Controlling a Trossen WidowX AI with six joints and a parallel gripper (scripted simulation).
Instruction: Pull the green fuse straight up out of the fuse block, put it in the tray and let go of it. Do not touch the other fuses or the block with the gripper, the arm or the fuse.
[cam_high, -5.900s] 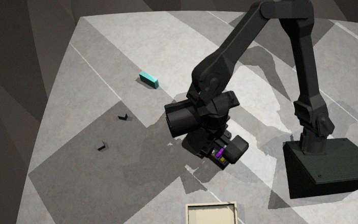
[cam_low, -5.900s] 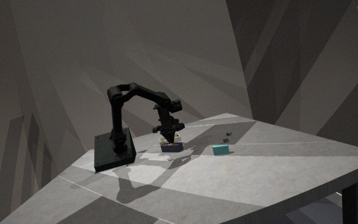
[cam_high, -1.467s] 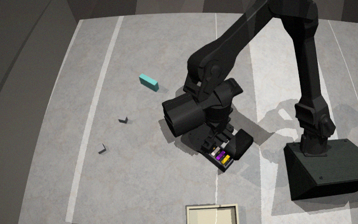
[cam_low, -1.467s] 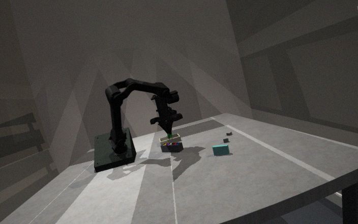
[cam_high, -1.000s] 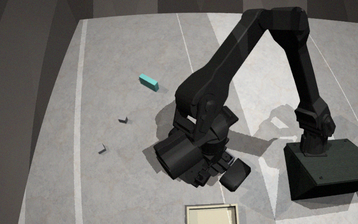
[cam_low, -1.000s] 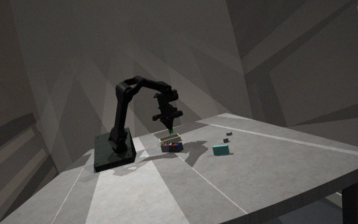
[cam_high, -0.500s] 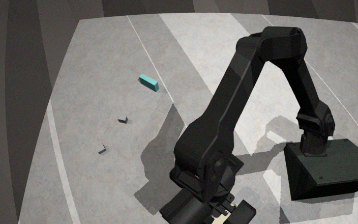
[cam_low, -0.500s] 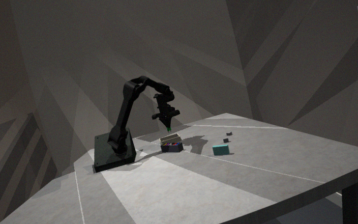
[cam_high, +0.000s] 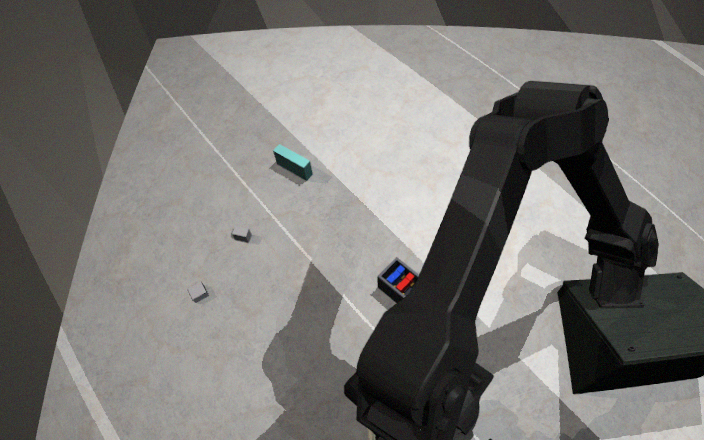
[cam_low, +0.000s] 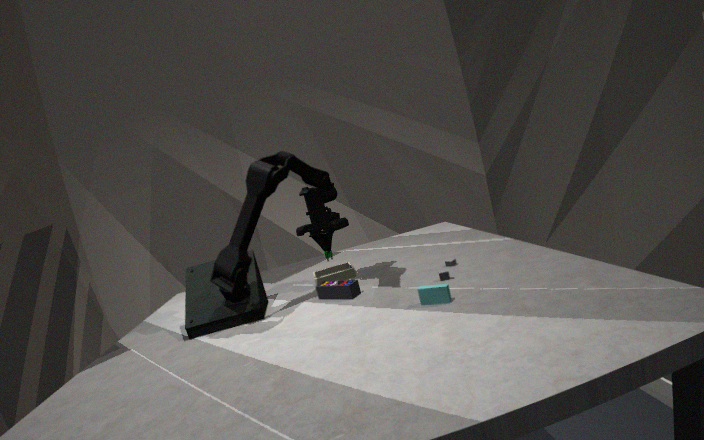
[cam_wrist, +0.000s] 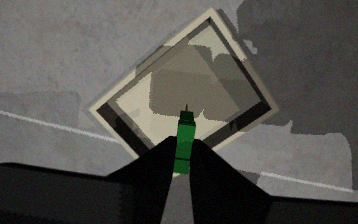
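Note:
My gripper (cam_wrist: 183, 145) is shut on the green fuse (cam_wrist: 185, 140) and holds it upright in the air. In the wrist view the cream tray (cam_wrist: 185, 85) lies right below the fuse, turned like a diamond. In the exterior view the gripper (cam_low: 327, 249) hangs with the fuse (cam_low: 328, 254) above the tray (cam_low: 335, 271), which stands just behind the dark fuse block (cam_low: 338, 287). In the top view the block (cam_high: 400, 280) shows a blue and a red fuse; my arm hides the rest of it and the gripper.
A teal block (cam_high: 292, 161) (cam_low: 434, 293) lies farther out on the table. Two small grey cubes (cam_high: 241, 234) (cam_high: 197, 291) lie beyond it. The arm's base (cam_high: 638, 321) stands at the right.

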